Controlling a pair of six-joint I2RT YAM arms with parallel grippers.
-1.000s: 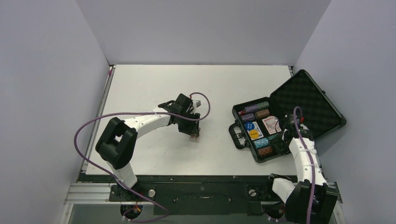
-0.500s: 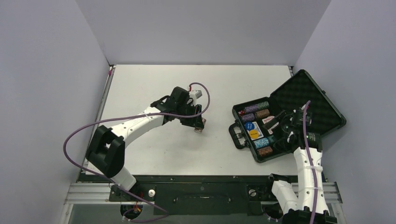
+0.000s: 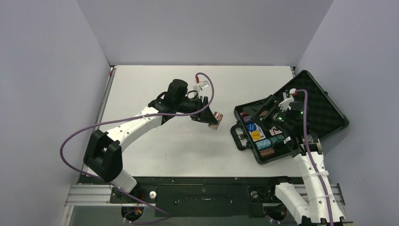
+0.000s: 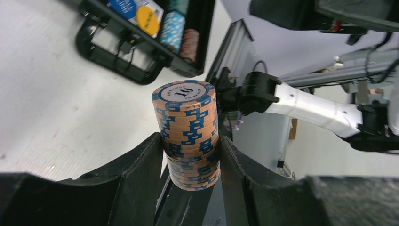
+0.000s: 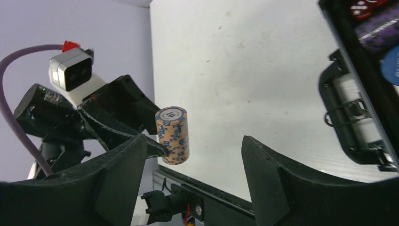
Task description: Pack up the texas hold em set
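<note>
My left gripper is shut on a stack of orange and blue poker chips, marked 10 on its end, and holds it in the air above the table, pointing toward the case. The stack also shows in the top view and the right wrist view. The black foam-lined case lies open at the right, with chip stacks, a blue disc, a yellow disc and red dice inside. My right gripper is open and empty, raised over the case and facing the held stack.
Grey walls stand round the white table. The case's handle faces left toward the table's middle. The black rail with both arm bases runs along the near edge.
My left gripper has lifted the chip stack off the table and carried it right toward the case. My right gripper has risen from the case's front and turned to face left.
</note>
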